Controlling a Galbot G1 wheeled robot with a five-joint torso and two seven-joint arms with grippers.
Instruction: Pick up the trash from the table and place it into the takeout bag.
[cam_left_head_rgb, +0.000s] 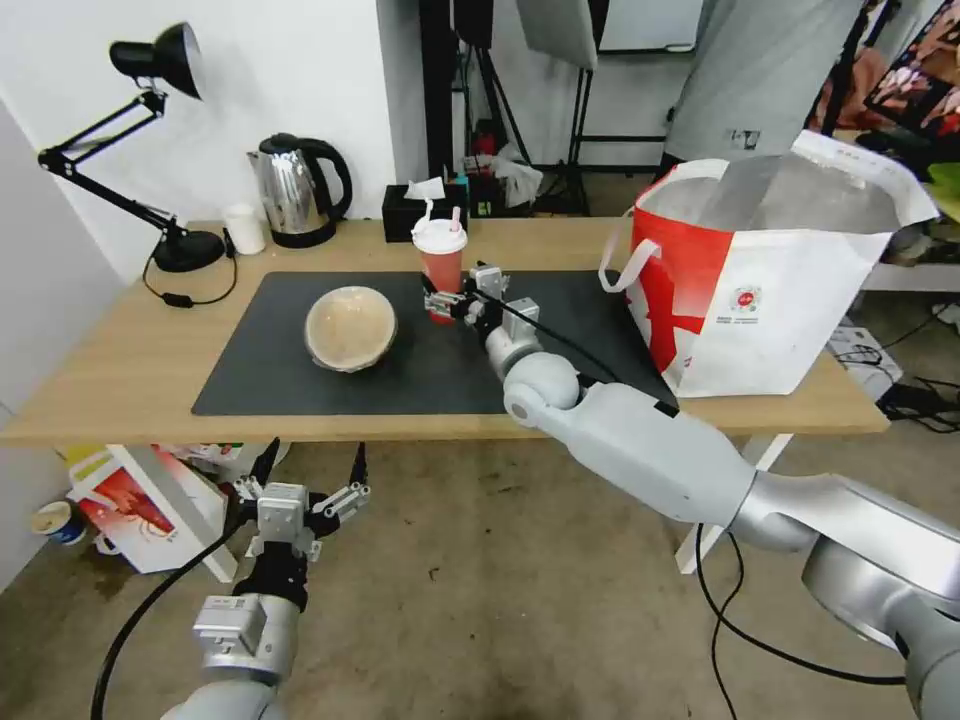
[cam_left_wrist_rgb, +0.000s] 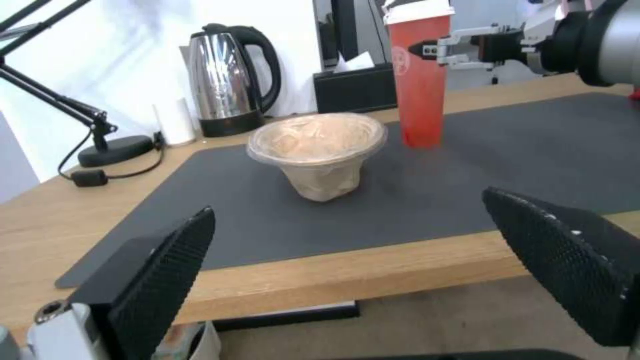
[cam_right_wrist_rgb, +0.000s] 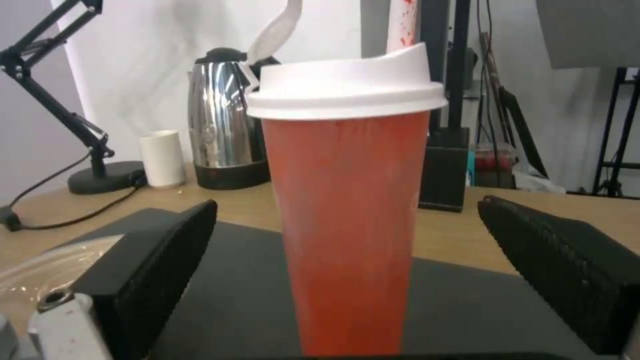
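Note:
A translucent red drink cup (cam_left_head_rgb: 441, 262) with a white lid and straws stands upright at the back of the dark grey mat (cam_left_head_rgb: 420, 375). My right gripper (cam_left_head_rgb: 462, 290) is open, with the cup (cam_right_wrist_rgb: 347, 225) standing between its fingers and a gap on each side. To the cup's left a shallow tan bowl (cam_left_head_rgb: 350, 328) sits on the mat. The big white-and-red takeout bag (cam_left_head_rgb: 760, 280) stands open at the table's right end. Low in front of the table (cam_left_head_rgb: 120, 370), my left gripper (cam_left_head_rgb: 314, 470) hangs open and holds nothing, facing the bowl (cam_left_wrist_rgb: 317, 145).
Along the back edge stand a black desk lamp (cam_left_head_rgb: 170, 150), a small white cup (cam_left_head_rgb: 243, 228), a steel kettle (cam_left_head_rgb: 295, 190) and a black tissue box (cam_left_head_rgb: 420, 210). A white-and-red box (cam_left_head_rgb: 140, 505) and a paper cup (cam_left_head_rgb: 60, 520) lie on the floor at left.

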